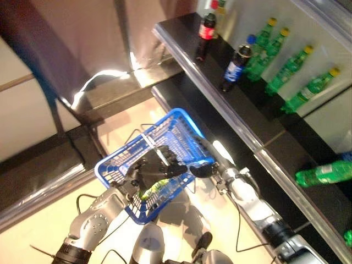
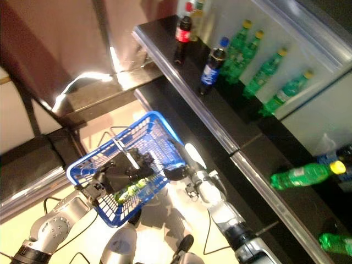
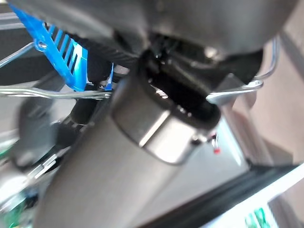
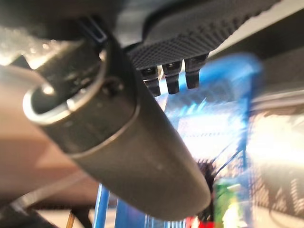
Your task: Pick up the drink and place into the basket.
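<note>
Left eye view: a blue basket [image 1: 177, 122] hangs low in front of the robot, beside a dark shelf [image 1: 258, 132]. The left hand [image 1: 149, 168] sits over the basket's middle with its fingers curled about the wire handle [image 1: 144, 138]. A green drink bottle [image 1: 154, 188] lies inside the basket, just under that hand. The right hand [image 1: 202, 169] is at the basket's rim on the shelf side; whether its fingers are spread or curled I cannot tell. On the shelf stand a red-capped cola bottle [image 1: 205, 34] and a blue-capped cola bottle [image 1: 237, 66], with green bottles [image 1: 291, 66] standing behind them and one more green bottle [image 1: 324, 172] lower down.

Right eye view: the same scene; the drink bottle [image 2: 131, 191] shows near the basket's bottom, below the left hand [image 2: 124, 170].

Left wrist view: the arm's own bulk fills it; a blue slatted wall [image 3: 66, 52] and wire handle [image 3: 61, 93] show past it.

Right wrist view: dark fingertips [image 4: 172, 81] point towards the blurred blue basket [image 4: 228, 102], a green bottle [image 4: 227, 202] showing inside.
</note>
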Motion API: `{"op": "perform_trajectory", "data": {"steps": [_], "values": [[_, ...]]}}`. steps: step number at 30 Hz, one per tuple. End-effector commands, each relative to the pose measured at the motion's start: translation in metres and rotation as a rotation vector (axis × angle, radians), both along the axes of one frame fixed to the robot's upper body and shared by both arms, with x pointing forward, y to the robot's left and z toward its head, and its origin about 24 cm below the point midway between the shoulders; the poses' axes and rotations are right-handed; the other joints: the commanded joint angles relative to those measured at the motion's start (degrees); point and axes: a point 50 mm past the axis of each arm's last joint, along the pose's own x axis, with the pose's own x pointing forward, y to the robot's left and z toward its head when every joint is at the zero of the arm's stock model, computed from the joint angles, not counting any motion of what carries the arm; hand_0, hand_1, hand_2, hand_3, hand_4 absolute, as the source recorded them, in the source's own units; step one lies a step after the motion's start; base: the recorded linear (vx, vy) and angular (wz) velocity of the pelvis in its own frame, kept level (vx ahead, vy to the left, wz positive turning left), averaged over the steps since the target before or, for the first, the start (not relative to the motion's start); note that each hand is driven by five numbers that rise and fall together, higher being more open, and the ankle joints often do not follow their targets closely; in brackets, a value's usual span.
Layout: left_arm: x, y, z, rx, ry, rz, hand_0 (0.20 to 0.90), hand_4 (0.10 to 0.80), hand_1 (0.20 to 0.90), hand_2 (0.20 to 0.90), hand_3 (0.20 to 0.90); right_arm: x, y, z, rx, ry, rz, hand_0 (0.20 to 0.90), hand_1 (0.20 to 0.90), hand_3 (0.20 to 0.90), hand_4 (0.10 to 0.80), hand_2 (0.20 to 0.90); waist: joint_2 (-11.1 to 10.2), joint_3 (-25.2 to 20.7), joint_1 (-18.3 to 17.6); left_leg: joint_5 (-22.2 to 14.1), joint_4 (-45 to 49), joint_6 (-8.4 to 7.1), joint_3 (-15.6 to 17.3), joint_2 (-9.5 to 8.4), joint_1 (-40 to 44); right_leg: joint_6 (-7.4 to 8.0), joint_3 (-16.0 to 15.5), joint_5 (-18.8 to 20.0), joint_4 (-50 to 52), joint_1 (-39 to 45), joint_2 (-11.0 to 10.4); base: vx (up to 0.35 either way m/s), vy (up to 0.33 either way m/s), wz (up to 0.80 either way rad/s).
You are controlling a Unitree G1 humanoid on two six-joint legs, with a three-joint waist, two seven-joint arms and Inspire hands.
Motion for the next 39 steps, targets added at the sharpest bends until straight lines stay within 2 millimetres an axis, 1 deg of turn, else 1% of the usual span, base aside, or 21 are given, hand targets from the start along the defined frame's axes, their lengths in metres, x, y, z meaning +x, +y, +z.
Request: {"op": "perform_trajectory", "data": {"steps": [1, 4, 7, 9, 10, 12, 17, 19, 22, 26, 27, 33, 37, 39], "values": [[0.009, -0.019, 0.07, -0.35, -0.49, 0.007, 0.3, 0.1, 0.3, 0.3, 0.2, -0.018, -0.014, -0.005, 0.016, -0.036, 0.036, 0.9, 0.9, 0.9, 0.8, 0.9, 5.11, -19.49, -2.02, -2.51, -2.77, 1.62, 1.76, -1.22, 2.03, 0.53, -0.53, -3.73, 0.85, 2.34, 2.51, -0.002, 0.038, -0.17], [0.01, -0.009, 0.054, -0.314, -0.433, 0.081, 0.3, 0.1, 0.3, 0.3, 0.2, -0.023, -0.027, -0.006, 0.02, -0.035, -0.014, 0.9, 0.9, 0.9, 0.8, 0.9, 5.37, -19.27, -3.5, -2.89, -2.77, 1.62, 2.87, -0.99, 2.44, 0.55, 0.13, -3.64, 1.07, 1.91, 2.34, 0.001, 0.027, -0.19], [0.011, 0.003, 0.033, -0.28, -0.357, 0.147, 0.3, 0.1, 0.3, 0.3, 0.2, -0.029, -0.041, -0.012, 0.02, -0.011, -0.071, 0.9, 0.9, 0.9, 0.8, 0.9, 5.66, -19.11, -4.95, -3.25, -2.77, 1.63, 3.92, -0.8, 2.94, 0.64, 0.85, -3.56, 1.39, 1.58, 2.15, 0.018, 0.021, -0.14], [0.01, 0.009, 0.021, -0.264, -0.311, 0.181, 0.3, 0.1, 0.3, 0.3, 0.2, -0.033, -0.049, -0.017, 0.022, 0.008, -0.103, 0.9, 0.9, 0.9, 0.8, 0.9, 5.79, -19.02, -5.72, -3.46, -2.77, 1.63, 4.48, -0.71, 3.22, 0.69, 1.3, -3.43, 1.55, 1.31, 2.06, 0.024, 0.018, -0.18], [0.01, 0.01, 0.019, -0.262, -0.301, 0.187, 0.3, 0.1, 0.3, 0.3, 0.2, -0.034, -0.05, -0.018, 0.018, 0.011, -0.109, 0.9, 0.9, 0.9, 0.8, 0.9, 5.82, -19.02, -5.86, -3.51, -2.77, 1.63, 4.62, -0.69, 3.29, 0.7, 1.42, -3.4, 1.59, 1.24, 2.05, 0.031, 0.014, -0.09], [0.006, 0.022, -0.003, -0.25, -0.218, 0.244, 0.3, 0.1, 0.3, 0.3, 0.2, -0.043, -0.062, -0.028, 0.01, 0.051, -0.156, 0.9, 0.9, 0.9, 0.8, 0.9, 6.0, -18.91, -7.31, -3.76, -2.77, 1.63, 5.67, -0.5, 3.59, 0.84, 2.2, -3.15, 1.65, 0.9, 1.9, 0.035, 0.022, -0.02], [0.001, 0.035, -0.026, -0.222, -0.121, 0.311, 0.3, 0.1, 0.3, 0.3, 0.2, -0.053, -0.079, -0.038, -0.002, 0.104, -0.233, 0.9, 0.9, 0.9, 0.8, 0.9, 6.23, -18.56, -9.0, -4.08, -2.77, 1.62, 6.8, -0.35, 4.01, 0.85, 3.24, -2.83, 1.53, 0.57, 1.86, 0.016, 0.015, -0.09], [-0.002, 0.041, -0.04, -0.209, -0.072, 0.338, 0.3, 0.1, 0.3, 0.3, 0.2, -0.058, -0.087, -0.046, -0.012, 0.135, -0.278, 0.9, 0.9, 0.9, 0.8, 0.9, 6.22, -18.41, -9.82, -4.29, -2.77, 1.68, 7.22, -0.29, 4.26, 0.8, 3.77, -2.81, 1.72, 0.33, 1.86, 0.027, 0.012, -0.07], [-0.004, 0.045, -0.051, -0.198, -0.027, 0.347, 0.3, 0.1, 0.3, 0.3, 0.2, -0.064, -0.095, -0.056, -0.016, 0.171, -0.334, 0.9, 0.9, 0.9, 0.8, 0.9, 6.22, -18.26, -10.46, -4.47, -2.77, 1.72, 7.61, -0.23, 4.52, 0.71, 4.3, -2.84, 1.95, 0.15, 1.92, 0.018, 0.008, -0.1], [-0.006, 0.05, -0.058, -0.185, 0.009, 0.367, 0.3, 0.1, 0.3, 0.3, 0.2, -0.071, -0.102, -0.066, -0.016, 0.214, -0.38, 0.9, 0.9, 0.9, 0.8, 0.9, 6.2, -18.24, -11.04, -4.71, -2.77, 1.72, 8.09, -0.15, 4.81, 0.72, 4.77, -2.86, 2.13, -0.02, 1.95, 0.016, 0.006, -0.04], [-0.007, 0.052, -0.065, -0.172, 0.038, 0.385, 0.3, 0.1, 0.3, 0.3, 0.2, -0.076, -0.105, -0.074, -0.02, 0.246, -0.406, 0.9, 0.9, 0.9, 0.8, 0.9, 6.22, -18.24, -11.5, -4.88, -2.77, 1.7, 8.47, -0.11, 5.03, 0.63, 5.12, -2.91, 2.16, -0.06, 2.01, 0.03, 0.014, -0.1], [-0.008, 0.06, -0.081, -0.13, 0.125, 0.439, 0.3, 0.1, 0.3, 0.3, 0.2, -0.087, -0.113, -0.091, -0.033, 0.329, -0.467, 0.9, 0.9, 0.9, 0.8, 0.9, 6.29, -18.13, -12.44, -5.32, -2.77, 1.77, 9.29, -0.2, 5.58, 0.62, 6.1, -3.03, 2.61, -0.28, 2.04, 0.032, 0.016, -0.08], [-0.013, 0.063, -0.095, -0.099, 0.182, 0.465, 0.3, 0.1, 0.3, 0.3, 0.2, -0.093, -0.119, -0.102, -0.033, 0.376, -0.511, 0.9, 0.9, 0.9, 0.8, 0.9, 6.41, -18.17, -12.49, -5.62, -2.77, 1.84, 9.41, -0.31, 5.91, 0.67, 6.36, -3.18, 2.87, -0.25, 1.96, 0.034, 0.015, -0.08], [-0.019, 0.067, -0.105, -0.07, 0.223, 0.479, 0.3, 0.1, 0.3, 0.3, 0.2, -0.099, -0.125, -0.11, -0.014, 0.409, -0.552, 0.9, 0.9, 0.9, 0.8, 0.9, 6.49, -18.22, -12.47, -5.85, -2.77, 1.91, 9.57, -0.33, 6.12, 0.65, 6.63, -3.36, 3.06, -0.25, 1.99, 0.04, 0.012, -0.15]]}}
